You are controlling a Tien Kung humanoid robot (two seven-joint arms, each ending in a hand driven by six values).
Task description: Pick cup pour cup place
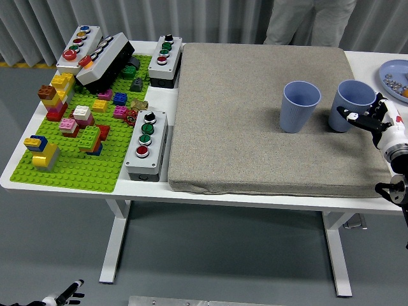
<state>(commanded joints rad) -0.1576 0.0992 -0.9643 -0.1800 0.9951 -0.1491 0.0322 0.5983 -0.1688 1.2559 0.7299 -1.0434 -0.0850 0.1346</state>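
Two light blue cups stand upright on the grey mat (242, 127). The left cup (299, 106) is near the mat's middle right, and the right cup (352, 102) is close to the mat's right edge. My right hand (370, 119) comes in from the right edge with its fingers half closed. Its fingertips are at the right cup's front right side and hold nothing. I can see partly inside both cups. My left hand (67, 296) barely shows at the bottom left, far below the table.
A blue plate (395, 73) with small items sits at the far right. On the left lie a green baseplate (76, 172) with several bricks, three button boxes (146, 145) and a black box (105, 62). A person (306, 22) stands at the far side.
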